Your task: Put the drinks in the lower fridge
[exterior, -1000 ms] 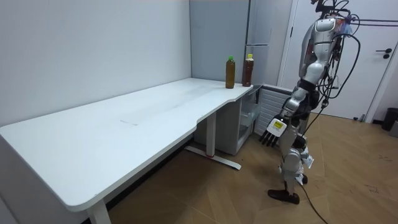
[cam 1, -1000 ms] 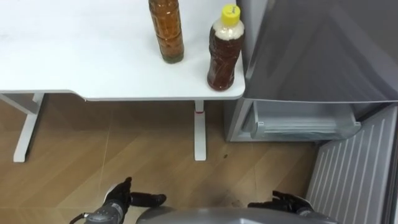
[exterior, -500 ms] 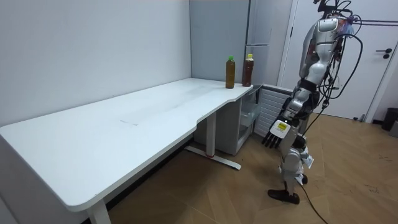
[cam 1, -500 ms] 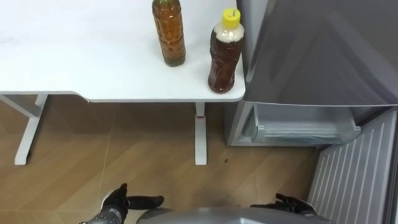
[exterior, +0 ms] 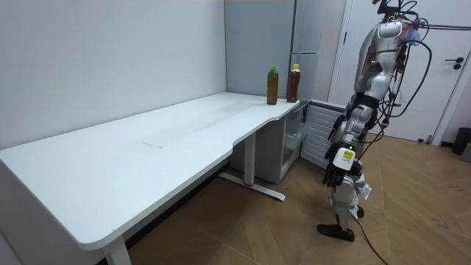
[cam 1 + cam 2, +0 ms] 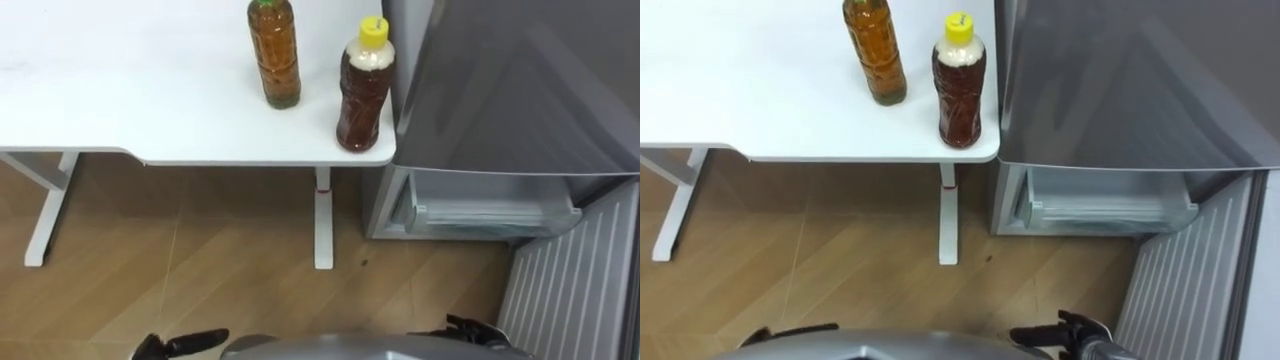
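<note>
Two drink bottles stand on the white table [image 6: 120, 100] near its right corner. One is amber with a green cap [image 6: 274, 55]; the other is dark brown with a yellow cap [image 6: 363, 88], close to the fridge. In the room view both bottles [image 5: 272, 86] stand at the table's far end. My left hand [image 6: 180, 343] hangs low at my side, fingers relaxed and holding nothing; the room view shows this hand [image 5: 337, 168] pointing down. My right hand [image 6: 1060, 335] is at the bottom edge, open and holding nothing. Both hands are well short of the bottles.
The grey fridge [image 6: 500, 80] stands right of the table. Its lower compartment is open, with a clear drawer [image 6: 490, 205] showing and the ribbed door [image 6: 580, 270] swung out to my right. A white table leg [image 6: 322, 215] stands on the wooden floor [image 6: 200, 270] ahead of me.
My left hand has drawn back towards my side, slipping towards the bottom edge of the eye view. The bottles have not moved.
</note>
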### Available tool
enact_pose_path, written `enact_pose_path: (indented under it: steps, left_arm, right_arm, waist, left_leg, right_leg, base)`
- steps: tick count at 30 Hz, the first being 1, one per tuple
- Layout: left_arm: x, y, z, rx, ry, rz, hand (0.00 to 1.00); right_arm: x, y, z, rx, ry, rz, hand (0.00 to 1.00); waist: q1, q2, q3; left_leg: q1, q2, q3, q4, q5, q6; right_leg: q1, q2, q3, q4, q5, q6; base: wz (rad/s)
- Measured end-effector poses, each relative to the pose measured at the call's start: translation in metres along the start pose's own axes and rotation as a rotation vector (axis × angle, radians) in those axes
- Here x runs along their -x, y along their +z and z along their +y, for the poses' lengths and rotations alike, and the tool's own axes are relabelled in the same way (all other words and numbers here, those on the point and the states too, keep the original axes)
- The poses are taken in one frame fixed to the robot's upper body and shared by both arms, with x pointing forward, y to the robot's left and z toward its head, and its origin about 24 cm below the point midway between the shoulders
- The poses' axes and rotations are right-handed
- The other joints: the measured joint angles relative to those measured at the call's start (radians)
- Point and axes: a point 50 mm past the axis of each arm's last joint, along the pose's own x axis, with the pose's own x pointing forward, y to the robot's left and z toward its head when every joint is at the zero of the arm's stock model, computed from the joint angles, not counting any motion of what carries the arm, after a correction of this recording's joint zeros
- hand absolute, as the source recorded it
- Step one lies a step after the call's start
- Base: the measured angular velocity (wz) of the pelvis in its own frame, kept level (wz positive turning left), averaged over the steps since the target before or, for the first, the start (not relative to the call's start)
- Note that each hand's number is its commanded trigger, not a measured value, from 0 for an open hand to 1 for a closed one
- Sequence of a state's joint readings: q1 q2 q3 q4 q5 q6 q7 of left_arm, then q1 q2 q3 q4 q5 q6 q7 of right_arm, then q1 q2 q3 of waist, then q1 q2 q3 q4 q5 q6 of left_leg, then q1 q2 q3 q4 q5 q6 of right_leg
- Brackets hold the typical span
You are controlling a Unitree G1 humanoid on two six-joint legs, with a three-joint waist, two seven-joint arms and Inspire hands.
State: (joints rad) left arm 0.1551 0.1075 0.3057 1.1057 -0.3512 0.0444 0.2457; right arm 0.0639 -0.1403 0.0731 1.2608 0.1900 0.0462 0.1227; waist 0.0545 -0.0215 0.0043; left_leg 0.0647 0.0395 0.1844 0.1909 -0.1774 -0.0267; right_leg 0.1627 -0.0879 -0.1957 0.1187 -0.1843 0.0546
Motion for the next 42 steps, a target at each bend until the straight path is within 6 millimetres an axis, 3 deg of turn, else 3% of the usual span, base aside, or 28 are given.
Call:
enact_pose_path:
  steps: [5,12,18,23,27,32,38,42]
  left_arm:
    - [0.001,0.019,0.008,0.341,0.107,-0.007,0.00]
    - [0.010,0.065,0.012,0.513,0.194,-0.160,0.00]
    - [0.035,0.117,0.011,0.648,0.255,-0.359,0.00]
    - [0.072,0.161,0.011,0.762,0.237,-0.582,0.00]
    - [0.092,0.179,0.016,0.802,0.249,-0.708,0.00]
    - [0.134,0.213,0.024,0.846,0.212,-0.963,0.00]
    - [0.179,0.232,0.027,0.796,0.167,-1.243,0.00]
    - [0.208,0.238,0.019,0.727,0.058,-1.402,0.00]
  right_arm:
    - [0.000,0.002,-0.001,-0.002,-0.003,0.007,0.00]
    - [0.001,0.008,-0.003,0.056,-0.025,-0.032,0.00]
    - [0.002,0.007,-0.006,0.066,-0.056,-0.043,0.00]
    - [0.004,0.006,-0.008,0.078,-0.061,-0.057,0.00]
    - [0.005,0.003,-0.010,0.076,-0.064,-0.060,0.00]
    - [0.005,0.002,-0.009,0.078,-0.066,-0.070,0.00]
    - [0.005,0.001,-0.009,0.077,-0.054,-0.076,0.00]
    - [0.005,0.002,-0.008,0.068,-0.048,-0.084,0.00]
  waist:
    - [0.008,0.001,-0.0007]
    - [0.007,0.010,-0.0029]
    - [0.021,0.018,-0.0079]
    - [0.032,0.024,-0.0089]
    - [0.034,0.028,-0.0107]
    - [0.031,0.027,-0.0101]
    - [0.026,0.024,-0.0091]
    - [0.020,0.023,-0.0076]
  left_leg:
    - [0.008,0.000,-0.007,0.000,-0.002,0.000]
    - [0.008,-0.002,-0.020,0.000,-0.002,0.000]
    - [0.000,-0.003,-0.035,0.006,-0.002,0.000]
    - [0.002,-0.002,-0.037,0.007,-0.003,0.001]
    - [0.011,-0.003,-0.037,0.005,-0.003,0.001]
    - [0.006,-0.007,-0.054,0.010,-0.002,0.001]
    - [0.001,-0.015,-0.085,0.010,-0.003,0.002]
    - [0.000,-0.019,-0.098,0.010,-0.003,0.003]
  right_leg:
    - [0.009,0.000,-0.003,0.001,0.000,0.001]
    - [0.006,0.001,0.000,0.002,0.000,0.001]
    - [-0.005,0.001,-0.003,0.015,0.000,0.000]
    - [-0.004,0.003,0.002,0.018,0.000,0.000]
    - [0.004,0.003,0.004,0.018,0.000,0.000]
    - [0.006,0.003,-0.002,0.014,0.000,0.000]
    - [0.012,0.002,-0.012,0.001,0.000,0.000]
    - [0.017,0.001,-0.024,-0.001,0.000,0.001]
  base:
    - [0.01]
    - [0.00]
    - [0.01]
    - [-0.01]
    - [-0.03]
    - [0.04]
    - [0.05]
    - [0.08]
